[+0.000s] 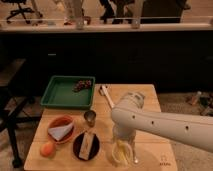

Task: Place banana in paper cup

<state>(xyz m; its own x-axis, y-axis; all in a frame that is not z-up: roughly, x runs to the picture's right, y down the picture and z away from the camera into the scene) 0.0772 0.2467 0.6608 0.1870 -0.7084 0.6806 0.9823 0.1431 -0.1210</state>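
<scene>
- The arm (165, 125) is running out of frame at 4 o'clock.
- The gripper (122, 149), at the table's (146, 95) 6 o'clock, is blurring into the yellow banana (119, 155); any contact between them is not showing.
- Dark bits (83, 85) in the tray's (61, 93) 1 o'clock corner are reading as a bunch of grapes.

the surface (148, 156) is lit warmly from above, the background (125, 55) left dim; the pincer (122, 148) near its front edge is shaded.

1. Pale wooden table (149, 93), matt.
2. Green plastic tray (61, 93), smooth.
3. Small metal cup (90, 118), shiny.
4. Smooth, glossy white arm (165, 125); its gripper (122, 149) hangs low over the table's front edge.
</scene>
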